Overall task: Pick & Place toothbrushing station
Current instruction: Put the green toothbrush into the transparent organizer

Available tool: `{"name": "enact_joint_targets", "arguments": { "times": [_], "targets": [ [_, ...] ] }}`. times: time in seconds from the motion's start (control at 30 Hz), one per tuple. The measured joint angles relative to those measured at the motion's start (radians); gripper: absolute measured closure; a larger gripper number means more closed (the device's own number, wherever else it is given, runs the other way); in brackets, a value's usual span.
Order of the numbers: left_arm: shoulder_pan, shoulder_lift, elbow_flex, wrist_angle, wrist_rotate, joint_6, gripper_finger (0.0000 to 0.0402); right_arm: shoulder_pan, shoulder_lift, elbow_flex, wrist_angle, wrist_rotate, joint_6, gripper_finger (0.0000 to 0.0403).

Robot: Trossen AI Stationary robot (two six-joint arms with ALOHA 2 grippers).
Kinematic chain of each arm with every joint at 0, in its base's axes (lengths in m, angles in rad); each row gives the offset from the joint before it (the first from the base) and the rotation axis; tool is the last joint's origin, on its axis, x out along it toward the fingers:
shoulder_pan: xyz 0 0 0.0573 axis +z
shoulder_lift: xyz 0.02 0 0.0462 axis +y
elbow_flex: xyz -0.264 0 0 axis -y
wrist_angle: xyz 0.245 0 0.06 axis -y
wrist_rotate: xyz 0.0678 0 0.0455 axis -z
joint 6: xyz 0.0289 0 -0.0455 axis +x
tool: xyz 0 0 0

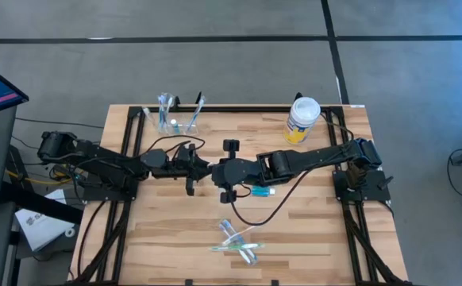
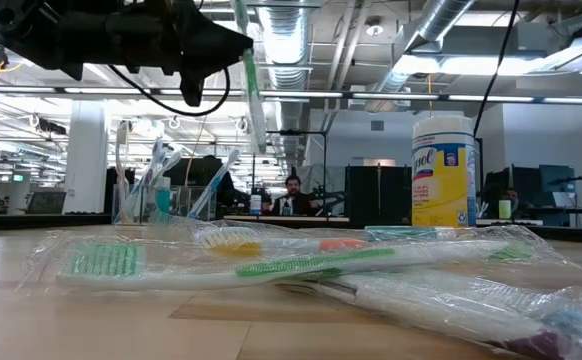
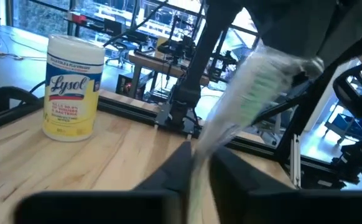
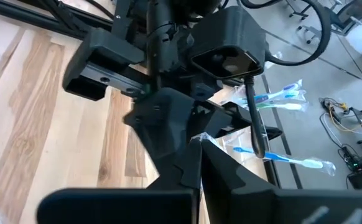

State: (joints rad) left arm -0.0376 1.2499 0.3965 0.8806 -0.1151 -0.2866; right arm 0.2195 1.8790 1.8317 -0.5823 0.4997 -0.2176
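Where both closed pincers meet mid-table, a slim green-bristled toothbrush [image 3: 250,93] in clear wrap between them.

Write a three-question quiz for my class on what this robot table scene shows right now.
1. True or false: the Lysol canister lies on its side.
2. The standing toothbrushes sit in: A a bowl, B a clear cup, C a box.
3. Fill in: the left gripper grips a wrapped ____ toothbrush.
Key: 1 false, it stands upright; 2 B; 3 green.
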Motion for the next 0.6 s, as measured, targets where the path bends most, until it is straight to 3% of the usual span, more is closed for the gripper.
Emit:
{"name": "enact_joint_targets", "arguments": {
  "times": [0.07,0.37,0.6],
  "targets": [
    [-0.001,0.000,0.000,0.000,0.006,0.016,0.0387,0.000,0.000,0.000,0.001,0.003,0.000,0.0403],
    [0.000,0.000,0.000,-0.007,-0.012,0.027,0.0397,-0.007,0.000,0.000,-0.030,0.000,0.027,0.0400],
    [0.010,0.000,0.000,-0.044,-0.079,0.050,0.0398,-0.009,-0.049,-0.002,-0.094,-0.003,0.053,0.0356]
  ]
}}
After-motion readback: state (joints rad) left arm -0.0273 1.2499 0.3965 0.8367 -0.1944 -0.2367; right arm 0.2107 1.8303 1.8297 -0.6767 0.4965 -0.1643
